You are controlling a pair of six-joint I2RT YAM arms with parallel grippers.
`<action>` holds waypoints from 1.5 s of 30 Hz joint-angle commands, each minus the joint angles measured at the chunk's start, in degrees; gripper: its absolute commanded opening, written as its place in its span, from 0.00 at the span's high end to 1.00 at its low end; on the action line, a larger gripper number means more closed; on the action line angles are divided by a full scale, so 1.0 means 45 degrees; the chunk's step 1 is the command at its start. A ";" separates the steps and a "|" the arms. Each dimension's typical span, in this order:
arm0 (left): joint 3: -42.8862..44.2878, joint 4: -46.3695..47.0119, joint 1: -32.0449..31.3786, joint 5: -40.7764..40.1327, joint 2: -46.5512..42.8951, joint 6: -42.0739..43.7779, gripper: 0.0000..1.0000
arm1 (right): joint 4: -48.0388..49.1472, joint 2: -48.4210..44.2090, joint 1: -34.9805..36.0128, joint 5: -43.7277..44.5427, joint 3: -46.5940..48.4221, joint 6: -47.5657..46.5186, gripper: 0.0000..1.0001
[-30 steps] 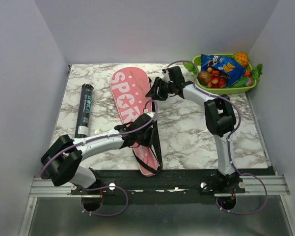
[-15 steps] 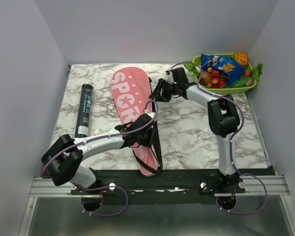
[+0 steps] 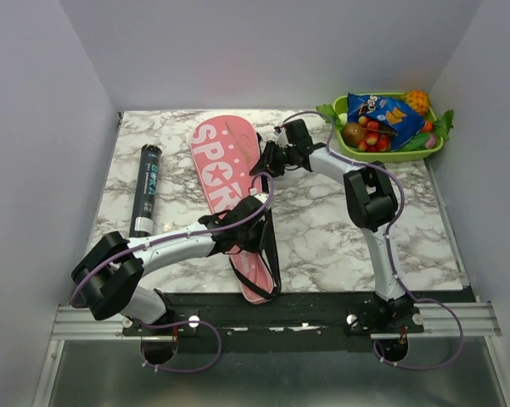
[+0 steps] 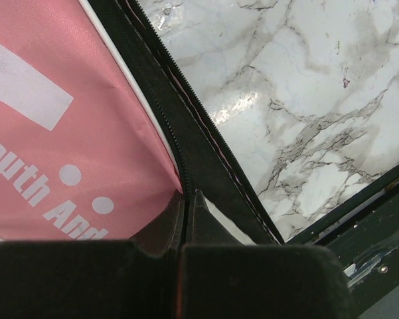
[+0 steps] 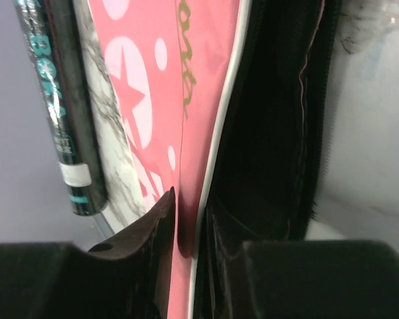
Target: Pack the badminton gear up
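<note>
Grey walls close in the marbled table (image 3: 322, 229), where we find the pink racket bag (image 3: 225, 165) lying lengthwise from the far middle towards the near edge, its black zipped side facing right. On that side the left gripper (image 4: 186, 199) is pinched shut on the bag's rim at the near end. The right gripper (image 5: 189, 212), at the far end, has narrowed around the flap's edge, though we cannot tell if it grips. The dark tube (image 3: 146, 188) lies parallel to the bag's left, nearer the left arm.

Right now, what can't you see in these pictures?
Inside of the pink bag: every view, its cover hides it.
Bag's middle: top view, the left arm covers it.
Smaller lettering on the tube: top view too small; right wrist view, too blurred.
</note>
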 commanded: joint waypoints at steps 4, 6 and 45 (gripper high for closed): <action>0.0314 -0.0577 -0.0097 -0.0476 0.0320 -0.0132 1.00 | -0.0420 0.0743 -0.0192 0.0358 0.1382 0.0973 0.99; 0.0821 -0.1842 -0.0116 -0.1527 0.0673 -0.0308 1.00 | -0.0440 0.0216 -0.0368 0.1371 0.0350 0.1110 0.99; 0.1624 -0.6677 0.3126 -0.5968 -0.1708 -0.1699 0.79 | -0.4831 -1.0135 -0.0308 0.6484 -0.8268 0.0198 0.34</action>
